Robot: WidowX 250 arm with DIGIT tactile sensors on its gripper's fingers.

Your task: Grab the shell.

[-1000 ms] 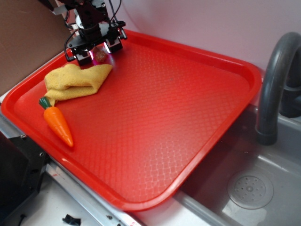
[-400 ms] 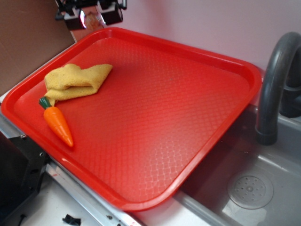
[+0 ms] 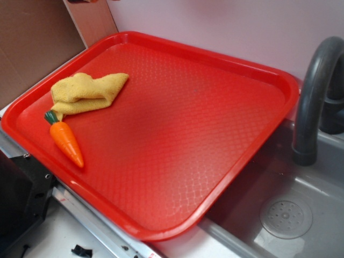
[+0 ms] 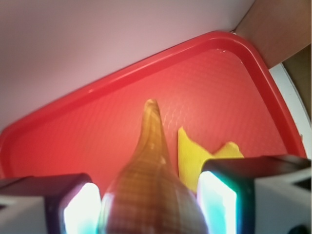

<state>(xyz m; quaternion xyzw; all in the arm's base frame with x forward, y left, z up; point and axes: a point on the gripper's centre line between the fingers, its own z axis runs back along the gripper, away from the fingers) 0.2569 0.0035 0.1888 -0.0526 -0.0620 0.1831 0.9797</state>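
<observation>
We see no words, numbers or signs on anything in these pictures; nothing here can be read.

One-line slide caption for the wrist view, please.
Gripper clamps tan-brown pointed shell above red plastic tray, yellow cloth below.

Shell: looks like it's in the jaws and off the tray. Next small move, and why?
Probably just hold the grip and hover, with no further lift. The wrist view shows the shell between the two fingers of the gripper, well above the red tray. In the exterior view the arm is already out of frame, and only the yellow cloth and carrot lie on the tray.
</observation>
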